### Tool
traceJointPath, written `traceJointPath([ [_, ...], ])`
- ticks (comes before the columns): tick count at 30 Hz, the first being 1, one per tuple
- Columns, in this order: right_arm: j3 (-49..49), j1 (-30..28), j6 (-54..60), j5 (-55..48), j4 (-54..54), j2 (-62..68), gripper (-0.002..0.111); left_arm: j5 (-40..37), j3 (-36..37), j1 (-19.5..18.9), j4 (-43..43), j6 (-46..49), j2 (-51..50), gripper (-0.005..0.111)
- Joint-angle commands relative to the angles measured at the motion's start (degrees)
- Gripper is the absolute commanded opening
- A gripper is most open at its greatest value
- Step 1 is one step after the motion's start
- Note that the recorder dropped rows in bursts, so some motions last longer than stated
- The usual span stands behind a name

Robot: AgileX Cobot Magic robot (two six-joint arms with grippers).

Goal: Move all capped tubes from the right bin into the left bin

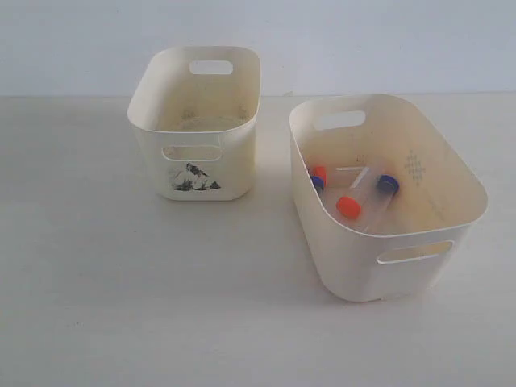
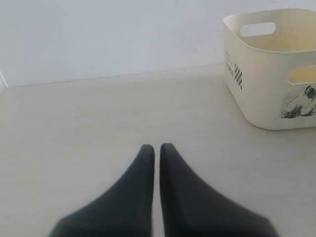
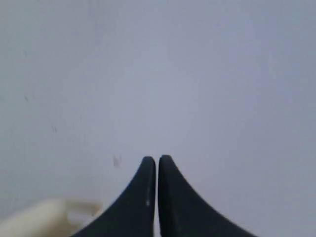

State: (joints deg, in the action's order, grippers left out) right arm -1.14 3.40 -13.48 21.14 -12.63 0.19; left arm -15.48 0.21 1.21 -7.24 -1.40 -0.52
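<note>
Small clear capped tubes (image 1: 349,206) lie in the wider cream plastic bin (image 1: 363,266), probably nearer the right gripper (image 3: 157,159); it and the left gripper (image 2: 157,146) are clenched, empty.

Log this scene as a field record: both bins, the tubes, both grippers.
left bin: smaller, upright, picture sticker on its front; no tube visible inside
right bin: larger, upright, holds every tube in view
capped tubes: four caps visible, two orange-red and two blue, lying on the right bin's floor
left gripper: shut, holding nothing, apart from the left bin
right gripper: shut, holding nothing
task progress: no tube seen in the left bin yet
</note>
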Motion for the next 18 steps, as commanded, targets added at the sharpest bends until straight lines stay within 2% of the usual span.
traceJointPath([
  [1,-3.5,0.0,0.5,11.1,1.3,-0.2,0.001,0.5,-0.2,-0.1,0.6,-0.7,0.1,0.004],
  [5,-19.4,0.0,0.1,-32.4,1.6,3.9,0.001,0.5,-0.2,-0.1,0.6,-0.7,0.1,0.004],
  [8,-28.3,0.0,0.1,-58.5,2.3,12.8,0.001,0.5,-0.2,-0.1,0.6,-0.7,0.1,0.004],
  [10,-32.3,0.0,0.1,-71.2,3.3,18.2,0.001,0.5,-0.2,-0.1,0.6,-0.7,0.1,0.004],
  [13,-36.7,0.0,-0.4,-82.3,3.7,24.4,0.001,0.5,-0.2,-0.1,0.6,-0.7,0.1,0.004],
  [16,-37.9,0.0,-2.8,-81.9,4.0,26.9,0.001,0.5,-0.2,-0.1,0.6,-0.7,0.1,0.004],
  [18,-38.5,0.0,1.5,-81.6,5.5,28.1,0.001,0.5,-0.2,-0.1,0.6,-0.7,0.1,0.004],
])
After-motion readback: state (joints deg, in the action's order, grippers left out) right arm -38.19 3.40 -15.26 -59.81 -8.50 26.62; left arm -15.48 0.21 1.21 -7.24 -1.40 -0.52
